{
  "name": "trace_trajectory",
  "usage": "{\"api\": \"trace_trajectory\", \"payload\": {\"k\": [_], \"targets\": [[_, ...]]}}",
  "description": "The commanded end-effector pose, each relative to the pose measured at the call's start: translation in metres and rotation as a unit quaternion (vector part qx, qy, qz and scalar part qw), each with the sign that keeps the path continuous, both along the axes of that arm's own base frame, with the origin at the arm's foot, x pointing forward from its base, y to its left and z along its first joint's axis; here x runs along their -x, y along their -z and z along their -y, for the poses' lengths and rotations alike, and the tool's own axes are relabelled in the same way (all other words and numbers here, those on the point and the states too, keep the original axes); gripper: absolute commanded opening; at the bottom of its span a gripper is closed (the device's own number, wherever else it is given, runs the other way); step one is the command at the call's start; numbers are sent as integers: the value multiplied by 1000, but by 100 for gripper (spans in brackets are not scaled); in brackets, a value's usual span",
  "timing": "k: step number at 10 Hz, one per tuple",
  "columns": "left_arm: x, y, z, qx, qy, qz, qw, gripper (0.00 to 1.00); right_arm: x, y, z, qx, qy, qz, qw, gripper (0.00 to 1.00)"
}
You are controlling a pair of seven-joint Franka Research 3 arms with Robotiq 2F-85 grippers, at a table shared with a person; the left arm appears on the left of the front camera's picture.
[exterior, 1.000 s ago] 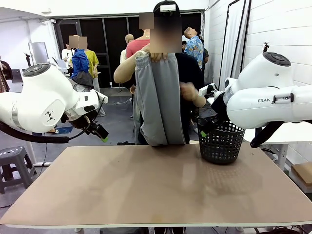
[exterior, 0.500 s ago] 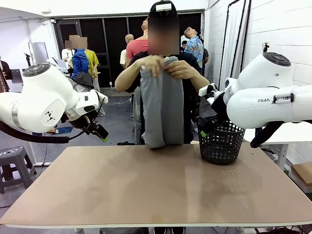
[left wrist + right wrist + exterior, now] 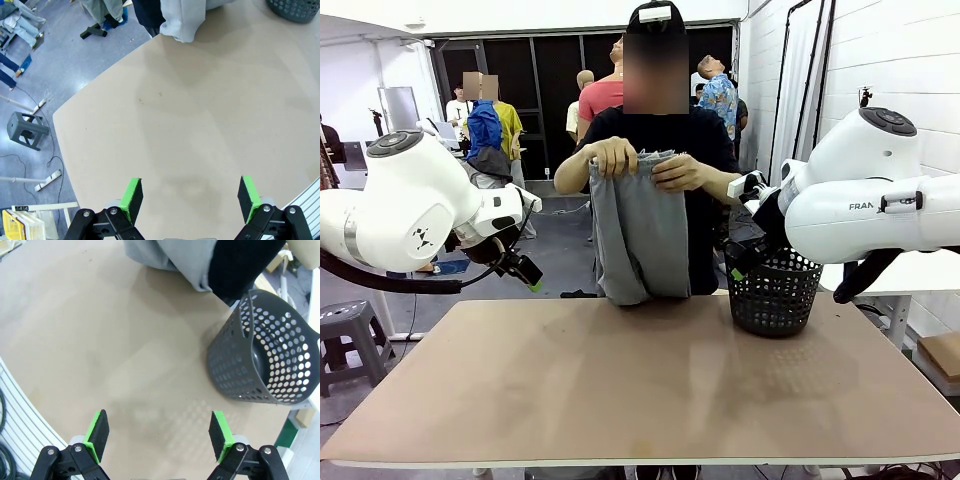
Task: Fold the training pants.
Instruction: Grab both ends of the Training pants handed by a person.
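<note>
While both wait with fingers spread wide and empty, the left gripper [image 3: 190,192] and right gripper [image 3: 160,432] face the bare table [image 3: 640,390]. The person's hands [image 3: 613,156] have lowered the training pants [image 3: 640,235] from shoulder height to chest height. The lower end now bunches at the table's far edge, so laying them down probably comes next.

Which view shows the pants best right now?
The front view: the pants hang full length from the person's hands at the table's far edge. The left wrist view catches their lower end. The right wrist view catches a grey fold at its top edge.
</note>
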State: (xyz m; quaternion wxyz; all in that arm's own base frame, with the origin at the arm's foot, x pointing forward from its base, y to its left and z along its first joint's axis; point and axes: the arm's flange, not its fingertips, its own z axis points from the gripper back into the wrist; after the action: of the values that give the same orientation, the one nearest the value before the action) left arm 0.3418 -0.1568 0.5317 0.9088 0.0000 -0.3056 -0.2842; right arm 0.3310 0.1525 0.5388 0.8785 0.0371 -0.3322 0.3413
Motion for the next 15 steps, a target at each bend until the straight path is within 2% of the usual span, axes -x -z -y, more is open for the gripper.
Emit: {"api": "trace_trajectory", "payload": {"k": [1,11,12,15], "targets": [[-2,-1,0,-2,5,-1,1000,100,-1,1,1,0,0,-1,1000,100],[0,0,0,0,0,0,1000,100,-1,1,1,0,0,-1,1000,100],[1,-1,-2,-14,14,-5,1000,100,0,0,0,0,0,0,1000,100],[-1,-8,-2,-73,56,-16,996,100,-8,-5,7,57,-58,-24,996,100]]}}
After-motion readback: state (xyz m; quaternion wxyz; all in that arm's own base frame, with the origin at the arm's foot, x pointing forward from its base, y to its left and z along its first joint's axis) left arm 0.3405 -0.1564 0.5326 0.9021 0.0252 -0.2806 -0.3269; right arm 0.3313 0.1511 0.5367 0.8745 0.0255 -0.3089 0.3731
